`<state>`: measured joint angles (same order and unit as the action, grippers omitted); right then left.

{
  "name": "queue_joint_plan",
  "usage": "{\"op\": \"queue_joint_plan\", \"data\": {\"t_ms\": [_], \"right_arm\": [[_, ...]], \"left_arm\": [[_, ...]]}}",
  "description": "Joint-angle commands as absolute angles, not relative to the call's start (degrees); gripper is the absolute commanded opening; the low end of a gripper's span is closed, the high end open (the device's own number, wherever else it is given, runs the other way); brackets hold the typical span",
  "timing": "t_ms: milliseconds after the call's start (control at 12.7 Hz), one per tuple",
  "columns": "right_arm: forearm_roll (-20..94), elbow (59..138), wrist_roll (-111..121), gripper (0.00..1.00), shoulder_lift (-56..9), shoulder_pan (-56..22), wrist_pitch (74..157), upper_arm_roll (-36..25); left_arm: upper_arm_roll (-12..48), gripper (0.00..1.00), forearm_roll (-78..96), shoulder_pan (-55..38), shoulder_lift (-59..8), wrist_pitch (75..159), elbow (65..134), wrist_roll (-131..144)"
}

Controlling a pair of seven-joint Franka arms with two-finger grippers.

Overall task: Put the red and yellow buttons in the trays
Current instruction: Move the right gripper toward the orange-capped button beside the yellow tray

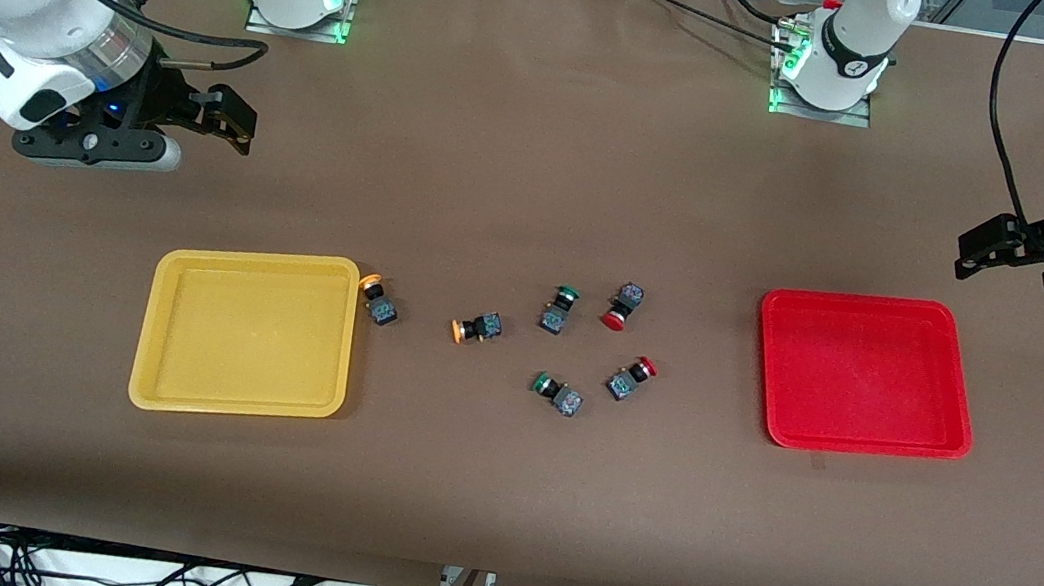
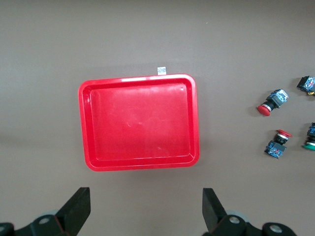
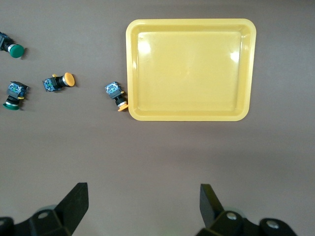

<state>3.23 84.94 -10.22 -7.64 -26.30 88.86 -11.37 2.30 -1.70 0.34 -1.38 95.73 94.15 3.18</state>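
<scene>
Two yellow-capped buttons lie on the table: one [image 1: 377, 301] touches the yellow tray's [image 1: 148, 335] corner, the other [image 1: 476, 328] lies nearer the middle. Two red-capped buttons [image 1: 622, 307] [image 1: 632, 378] lie between the middle and the red tray [image 1: 765, 365]. Both trays are empty. My right gripper [image 1: 240, 123] is open and empty, up over bare table beside the yellow tray [image 3: 130, 69]. My left gripper [image 1: 969, 253] is open and empty, over bare table beside the red tray [image 2: 83, 123]. The left wrist view shows both red buttons [image 2: 273, 102] [image 2: 277, 144]; the right wrist view shows both yellow ones [image 3: 116, 95] [image 3: 58, 81].
Two green-capped buttons [image 1: 559, 309] [image 1: 557, 392] lie among the red and yellow ones in the middle of the table. Brown cloth covers the table. Cables hang below the table edge nearest the front camera.
</scene>
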Motion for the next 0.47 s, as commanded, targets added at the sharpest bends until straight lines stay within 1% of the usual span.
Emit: {"op": "queue_joint_plan", "data": {"t_ms": [0,316,395], "right_arm": [[2.73,86.13,-9.93,1.00,-6.15,-26.28,88.86,-11.51],[3.07,85.96,-9.58,1.00,-6.76,-26.28,89.38,-11.43],[3.08,85.96,-9.67,1.00,-7.81,-26.63,89.65,-11.34]], "left_arm": [[2.11,1.00,-0.53,0.09,-2.37,94.39,91.93,2.90],[2.37,1.00,-0.53,-0.26,-2.37,94.39,91.85,3.08],[2.37,1.00,-0.53,-0.18,-2.37,94.39,91.85,2.99]]}}
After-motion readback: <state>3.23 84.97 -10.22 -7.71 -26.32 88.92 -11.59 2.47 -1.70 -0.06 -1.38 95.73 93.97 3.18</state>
